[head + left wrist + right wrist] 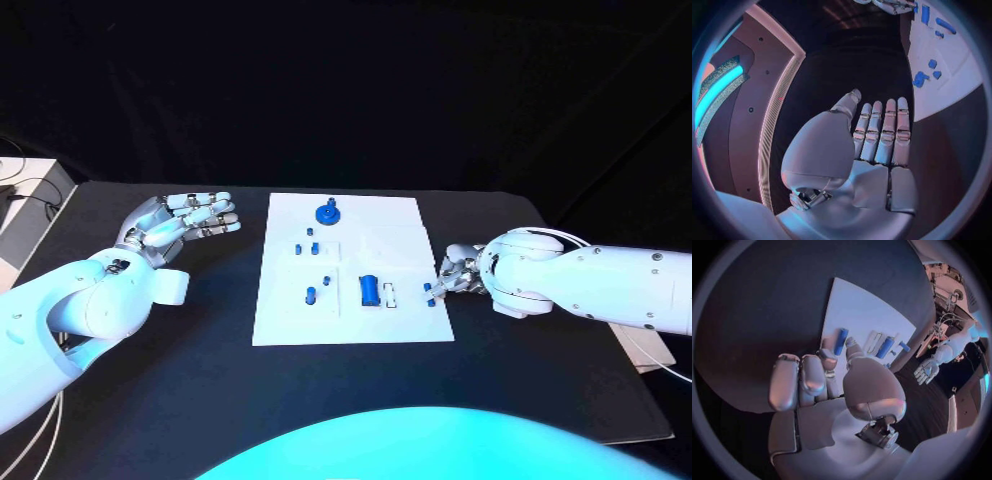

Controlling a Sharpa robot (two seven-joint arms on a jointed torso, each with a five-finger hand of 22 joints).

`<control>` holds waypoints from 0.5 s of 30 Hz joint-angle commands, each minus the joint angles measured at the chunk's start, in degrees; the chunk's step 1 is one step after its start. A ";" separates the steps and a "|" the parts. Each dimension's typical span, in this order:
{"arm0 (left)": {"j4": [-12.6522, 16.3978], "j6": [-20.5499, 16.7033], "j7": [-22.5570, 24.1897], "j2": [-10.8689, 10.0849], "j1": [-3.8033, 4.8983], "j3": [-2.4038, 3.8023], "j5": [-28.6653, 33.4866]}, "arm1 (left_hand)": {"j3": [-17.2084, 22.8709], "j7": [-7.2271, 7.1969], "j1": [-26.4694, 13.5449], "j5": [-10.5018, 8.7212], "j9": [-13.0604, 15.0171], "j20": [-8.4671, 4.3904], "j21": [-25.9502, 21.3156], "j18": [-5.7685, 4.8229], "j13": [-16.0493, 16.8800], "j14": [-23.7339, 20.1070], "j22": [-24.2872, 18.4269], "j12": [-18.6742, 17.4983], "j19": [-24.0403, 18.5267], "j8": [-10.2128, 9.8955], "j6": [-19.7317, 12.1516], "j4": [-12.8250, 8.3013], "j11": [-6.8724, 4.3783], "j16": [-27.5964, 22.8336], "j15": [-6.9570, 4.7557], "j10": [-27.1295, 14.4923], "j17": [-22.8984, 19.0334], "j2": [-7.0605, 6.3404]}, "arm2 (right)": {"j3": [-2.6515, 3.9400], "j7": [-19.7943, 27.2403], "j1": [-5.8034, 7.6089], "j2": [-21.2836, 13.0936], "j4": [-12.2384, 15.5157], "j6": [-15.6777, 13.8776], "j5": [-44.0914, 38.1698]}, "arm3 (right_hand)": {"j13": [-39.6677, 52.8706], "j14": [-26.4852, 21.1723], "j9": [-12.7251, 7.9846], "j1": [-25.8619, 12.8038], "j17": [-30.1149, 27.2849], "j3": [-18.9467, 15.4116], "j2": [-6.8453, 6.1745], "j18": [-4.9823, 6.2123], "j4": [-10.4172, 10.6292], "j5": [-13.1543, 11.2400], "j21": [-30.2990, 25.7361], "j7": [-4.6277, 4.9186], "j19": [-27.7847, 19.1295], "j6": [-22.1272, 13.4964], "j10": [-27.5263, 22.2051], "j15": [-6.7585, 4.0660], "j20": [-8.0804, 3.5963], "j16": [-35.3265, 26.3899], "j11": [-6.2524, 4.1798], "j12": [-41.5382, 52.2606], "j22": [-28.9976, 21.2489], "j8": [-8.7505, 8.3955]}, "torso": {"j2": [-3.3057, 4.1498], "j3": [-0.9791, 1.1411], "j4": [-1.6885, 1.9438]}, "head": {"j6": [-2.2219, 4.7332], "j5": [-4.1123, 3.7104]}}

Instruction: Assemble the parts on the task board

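Parts [371, 291] on the task board [289, 325] are judged light, rigid, slippery; one peg [840, 341] lies between right hand [462, 270] thumb and finger, not yet pinched; left hand [180, 222] is held open.

Head view looks steeply down on tabletop [173, 400] from above. Each wrist view sits close behind own hand, facing along fingers. All three share task board [289, 320] [954, 85] [861, 315].

dim cyan-tinged light, black surroundings, strong fisheye bending at wrist-view rims
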 commanded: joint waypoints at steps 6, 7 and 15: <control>0.07 0.93 0.54 0.01 -0.07 0.04 0.30 | -0.11 0.08 0.44 0.15 -0.07 0.13 0.19 -0.66 -0.07 0.23 -0.06 -0.09 0.33 -0.02 0.25 0.37 -0.06 0.11 -0.04 0.30 -0.01 0.10 | -0.02 -0.10 -0.36 1.06 -0.26 -0.54 -0.44 | 0.13 0.08 0.17 -0.35 0.06 -0.01 -0.40 -1.15 0.77 0.23 0.25 -0.18 4.60 0.18 0.25 -0.04 -0.21 0.12 0.05 -0.32 10.29 0.02 | 0.00 -0.04 0.00 | 0.00 0.08; 0.07 0.93 0.51 0.00 -0.07 0.04 0.30 | -0.11 0.08 0.44 0.15 -0.07 0.13 0.19 -0.66 -0.07 0.23 -0.06 -0.09 0.33 -0.02 0.25 0.37 -0.06 0.11 -0.04 0.30 -0.01 0.10 | -0.02 -0.06 -0.42 1.17 -0.33 -0.50 -0.38 | 0.12 0.08 0.18 -0.27 0.05 0.07 -0.30 -1.14 0.78 0.29 0.22 -0.18 4.60 0.16 0.23 -0.04 -0.21 0.12 0.05 -0.35 10.28 0.00 | 0.02 -0.04 -0.02 | 0.00 0.11; 0.11 0.90 0.31 -0.04 -0.07 0.04 0.31 | -0.15 0.22 0.42 0.17 -0.08 0.13 0.17 -0.67 -0.07 0.18 -0.07 -0.10 0.32 -0.03 0.16 0.47 -0.02 0.10 -0.03 0.21 -0.01 0.08 | -0.05 0.77 -1.08 2.09 -1.63 0.21 -0.11 | 0.04 0.03 -0.35 1.02 -0.07 0.75 1.31 -1.01 -0.13 5.17 -0.20 0.18 4.54 -0.24 -0.12 0.10 -0.05 -0.07 0.27 -0.70 10.19 -0.90 | -0.02 -0.02 0.03 | 0.00 0.05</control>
